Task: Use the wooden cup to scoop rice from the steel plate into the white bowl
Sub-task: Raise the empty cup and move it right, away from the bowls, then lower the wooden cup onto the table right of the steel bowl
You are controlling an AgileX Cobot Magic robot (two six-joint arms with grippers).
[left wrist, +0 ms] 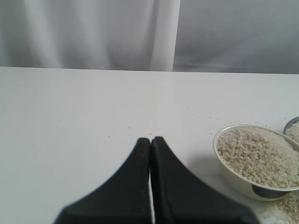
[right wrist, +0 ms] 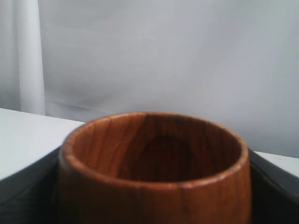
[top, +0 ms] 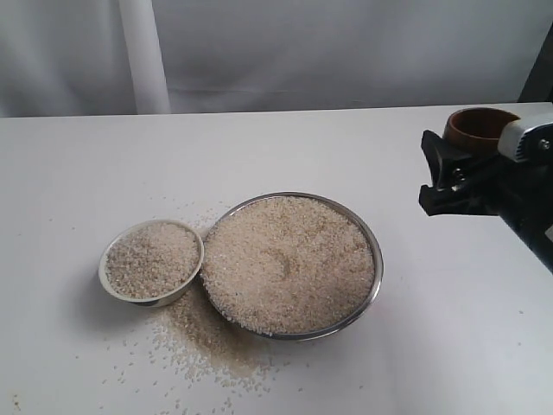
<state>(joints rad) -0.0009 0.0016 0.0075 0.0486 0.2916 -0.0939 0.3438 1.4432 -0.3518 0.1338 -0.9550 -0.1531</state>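
Observation:
The steel plate (top: 370, 290) sits mid-table, heaped with rice (top: 289, 264). Touching its left side is the white bowl (top: 108, 281), filled to the rim with rice (top: 151, 258); the left wrist view shows the same bowl (left wrist: 233, 179). My right gripper (right wrist: 154, 198) is shut on the wooden cup (right wrist: 154, 154), with black fingers (right wrist: 25, 189) against both sides. The cup (top: 477, 128) is upright and looks empty, held at the far right, away from the plate. My left gripper (left wrist: 151, 139) is shut and empty over bare table, left of the bowl.
Spilled rice (top: 203, 341) lies on the white table (top: 78, 173) in front of the bowl and plate, with loose grains scattered around. A grey curtain (top: 346, 52) and a white post (top: 143, 56) stand behind the table's far edge.

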